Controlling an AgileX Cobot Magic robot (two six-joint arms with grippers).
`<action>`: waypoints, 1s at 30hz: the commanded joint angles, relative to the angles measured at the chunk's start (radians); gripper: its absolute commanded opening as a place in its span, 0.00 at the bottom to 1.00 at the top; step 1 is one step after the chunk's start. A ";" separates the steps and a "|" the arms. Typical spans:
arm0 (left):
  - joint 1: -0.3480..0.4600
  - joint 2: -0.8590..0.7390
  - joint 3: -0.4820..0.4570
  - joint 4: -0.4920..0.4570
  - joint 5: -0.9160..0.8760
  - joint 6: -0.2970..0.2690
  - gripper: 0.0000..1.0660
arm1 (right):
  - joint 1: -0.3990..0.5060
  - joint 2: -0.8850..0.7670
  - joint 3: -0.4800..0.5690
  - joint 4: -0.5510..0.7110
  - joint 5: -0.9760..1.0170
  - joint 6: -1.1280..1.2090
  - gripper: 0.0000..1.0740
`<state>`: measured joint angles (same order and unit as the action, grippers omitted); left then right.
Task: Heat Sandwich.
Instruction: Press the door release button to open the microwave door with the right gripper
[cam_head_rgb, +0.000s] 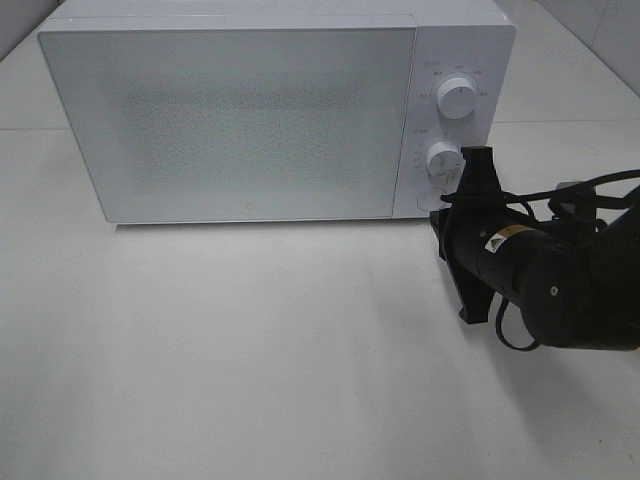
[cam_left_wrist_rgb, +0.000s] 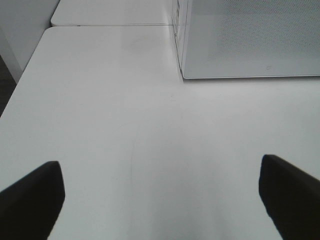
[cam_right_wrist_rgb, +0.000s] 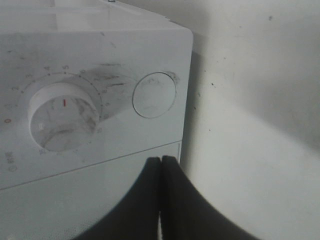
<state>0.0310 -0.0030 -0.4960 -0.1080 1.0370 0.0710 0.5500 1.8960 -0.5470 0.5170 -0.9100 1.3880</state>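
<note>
The right claw (cam_right_wrist_rgb: 161, 162) is closed, its two black fingers pressed flat together with nothing between them. Only the right wrist view shows this. There the tips sit in front of the door edge of the white box-shaped microwave oven (cam_head_rgb: 240, 120), just beside the seam with the control panel. I cannot tell whether they touch it. Near them are the flat round white button (cam_right_wrist_rgb: 154, 95) and the lower white dial (cam_right_wrist_rgb: 62, 117), which carries a small red mark and a smudged number scale.

The exterior high view hides the tips under the black right arm (cam_head_rgb: 560, 290), which enters from 3 o'clock and ends at the oven's 4 o'clock corner. It alone shows the whole oven: the shut door with its dotted grey panel, and the upper white dial (cam_head_rgb: 458, 100) at 12 o'clock from the lower one.

The left claw (cam_left_wrist_rgb: 160, 165) stands wide open and empty, seen only in the left wrist view. It is above the bare white counter (cam_head_rgb: 250, 350), well apart from the oven's front corner.

The sandwich cannot be made out in any view
</note>
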 joint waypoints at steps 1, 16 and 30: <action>0.003 -0.028 0.003 -0.004 -0.009 -0.006 0.95 | -0.015 0.014 -0.029 -0.022 0.011 0.002 0.00; 0.003 -0.028 0.003 -0.004 -0.009 -0.006 0.95 | -0.079 0.121 -0.178 -0.019 0.058 -0.025 0.00; 0.003 -0.028 0.003 -0.004 -0.009 -0.006 0.95 | -0.130 0.178 -0.275 -0.029 0.081 -0.046 0.00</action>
<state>0.0310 -0.0030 -0.4960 -0.1080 1.0370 0.0710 0.4300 2.0740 -0.7970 0.5030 -0.8010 1.3590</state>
